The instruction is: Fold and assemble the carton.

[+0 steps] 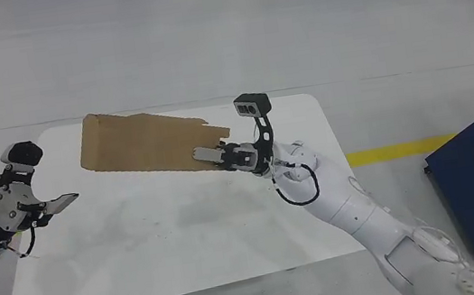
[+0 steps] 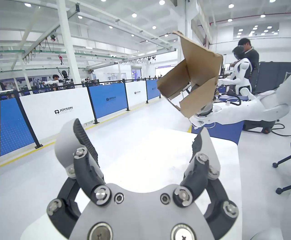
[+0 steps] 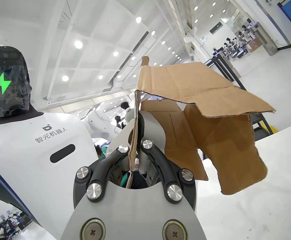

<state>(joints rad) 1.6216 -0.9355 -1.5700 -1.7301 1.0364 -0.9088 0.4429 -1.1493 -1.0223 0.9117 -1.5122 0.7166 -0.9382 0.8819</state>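
Light, floppy carton (image 1: 141, 144) pinched by one panel edge in right pincer (image 3: 136, 127), above table (image 1: 186, 237). Left pincer (image 2: 138, 134) spread, empty, well apart. Probably best gripped near creases; flaps bend easily.

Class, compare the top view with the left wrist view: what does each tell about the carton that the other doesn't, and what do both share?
Top view: the carton hangs over the table's far side, left jaws clear of its left edge. Left wrist view: the carton's flaps splay open; left jaws gape, empty. Both: the right arm holds the carton.
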